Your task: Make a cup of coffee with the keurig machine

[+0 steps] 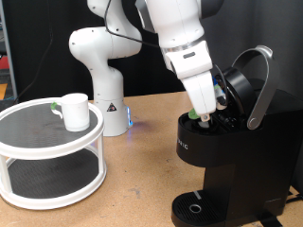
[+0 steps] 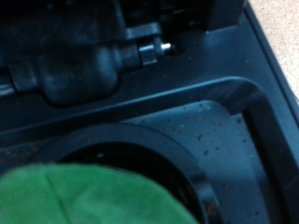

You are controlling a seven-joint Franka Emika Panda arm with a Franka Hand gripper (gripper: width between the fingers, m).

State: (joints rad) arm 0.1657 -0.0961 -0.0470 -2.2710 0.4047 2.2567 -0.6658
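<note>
Nearest to my wrist camera, a blurred green surface (image 2: pixel 89 196) fills the lower edge of the frame; it appears to be the top of a pod, sitting just over a round black opening (image 2: pixel 140 154) in the machine's brew chamber. Beyond that, I see a ribbed black fitting with a small silver tip (image 2: pixel 163 46) inside the raised lid assembly. I cannot see the fingers in this view.

In the exterior view, the keurig machine (image 1: pixel 227 165) stands upright at the exterior view's right, its long axis vertical, its round drip base (image 1: pixel 196 208) at the exterior view's bottom. Its silver-rimmed lid (image 1: pixel 251 80) is hinged open, tilted up and back. The gripper (image 1: pixel 201 113) reaches down into the open chamber at the top of the machine, and a small green spot shows at its tip. The fingertips are hidden against the black housing, so I cannot tell whether they are apart or clamped on anything.

At the exterior view's left, a white two-tier round shelf (image 1: pixel 57 147) stands on the wooden table (image 1: pixel 133 189). The cup (image 1: pixel 74 111) stands upright on the upper tier, well apart from the machine, mouth up. I cannot tell what is inside it. The lower tier carries nothing that I can see.

Farthest back, the arm's white base (image 1: pixel 99 66) stands behind the shelf.
</note>
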